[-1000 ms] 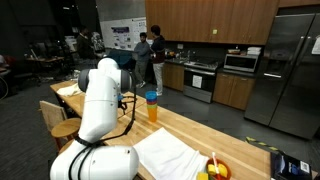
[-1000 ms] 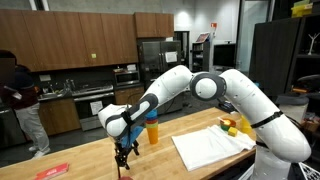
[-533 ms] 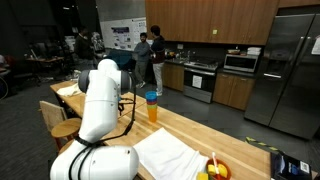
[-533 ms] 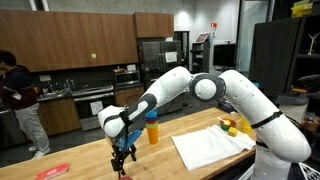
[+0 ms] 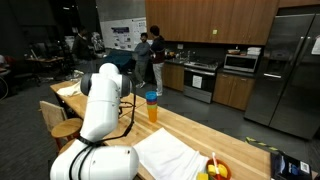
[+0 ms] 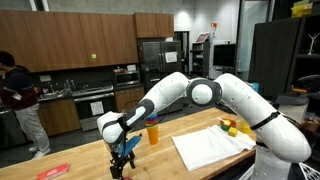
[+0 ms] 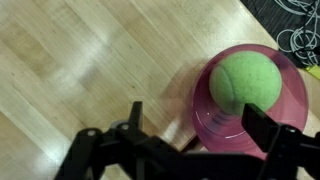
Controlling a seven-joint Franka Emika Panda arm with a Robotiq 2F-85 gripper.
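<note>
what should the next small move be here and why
Probably nudge the pincer sideways toward the green ball before lowering: its jaws stand open, but the ball, on the pink dish, lies off-centre, nearer one finger than the other.

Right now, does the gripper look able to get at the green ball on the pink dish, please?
Probably yes. In the wrist view the open gripper hangs above the green ball, which sits uncovered on the pink dish. Nothing lies between them, though the ball is off toward one finger.
</note>
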